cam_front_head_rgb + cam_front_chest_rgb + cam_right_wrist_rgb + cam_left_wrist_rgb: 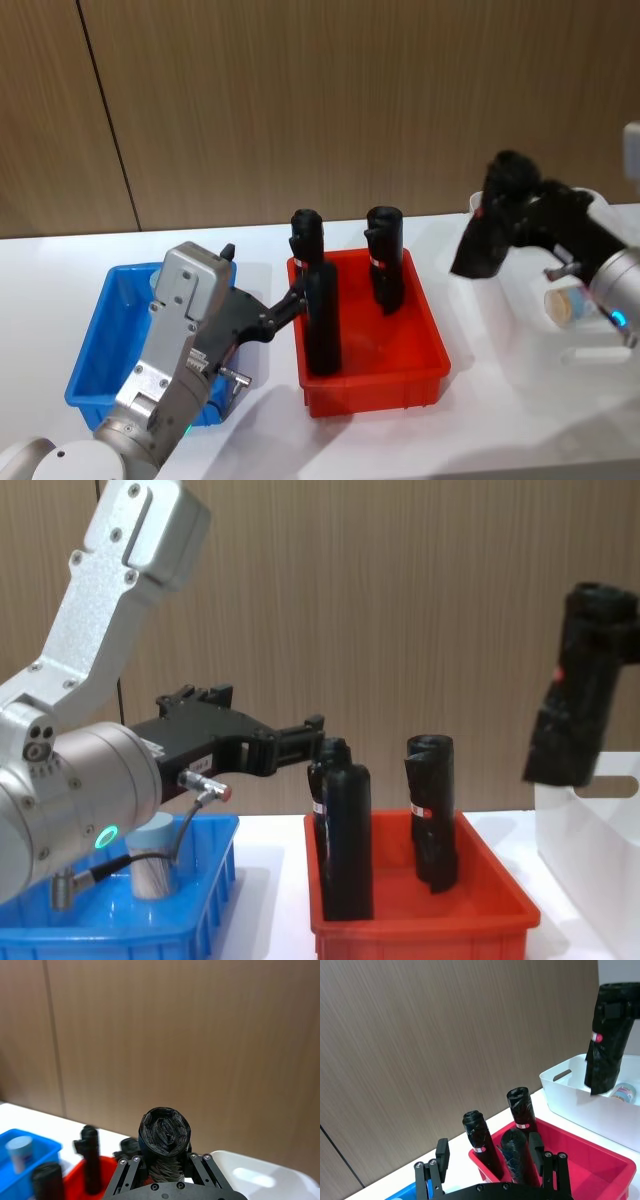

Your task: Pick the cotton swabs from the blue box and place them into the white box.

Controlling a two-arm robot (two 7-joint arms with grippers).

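One cotton swabs jar (155, 865) stands in the blue box (95, 350), showing too in the right wrist view (20, 1152). A second jar (570, 300) lies in the white box (570, 1095). My left gripper (265, 275) hovers open over the blue box's right side. One of its fingertips (298, 295) is right beside a black roll (320, 320) in the red bin. High on the right, above the white box (590, 830), my right gripper (505, 210) is shut on another black roll (585, 680).
The red bin (420, 370) sits between the two boxes with three upright black rolls; two stand at its back (305, 235) (385, 260). A wood-panel wall runs close behind the white table.
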